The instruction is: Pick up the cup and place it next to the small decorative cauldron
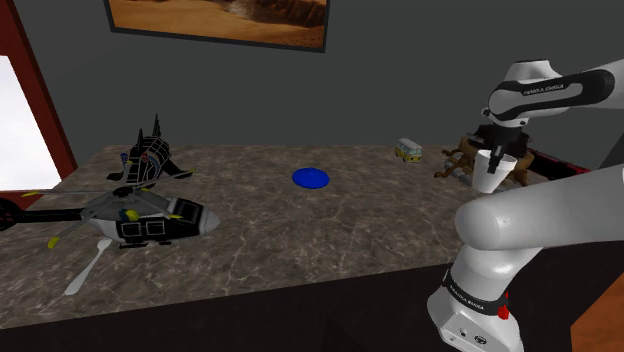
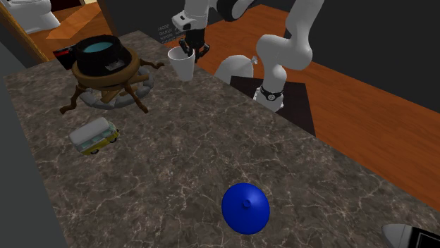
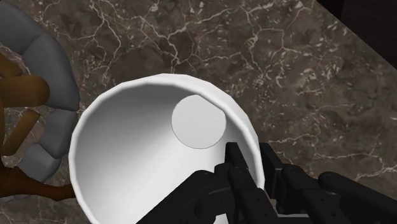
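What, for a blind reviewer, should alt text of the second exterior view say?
The black gripper holds a white cup by its rim beside a black cauldron on a wooden stand. A toy van and blue disc lie on the marbled counter.

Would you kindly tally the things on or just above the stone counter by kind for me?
Toy vehicles (van, helicopter, black winged craft): 3
White cup: 1
Cauldron on its stand: 1
Blue disc: 1
White spoon: 1
Total: 7

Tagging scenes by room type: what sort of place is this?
Probably a room in a house: framed picture on a grey wall, wooden floor, and a marbled tabletop holding a toy helicopter and toy van.
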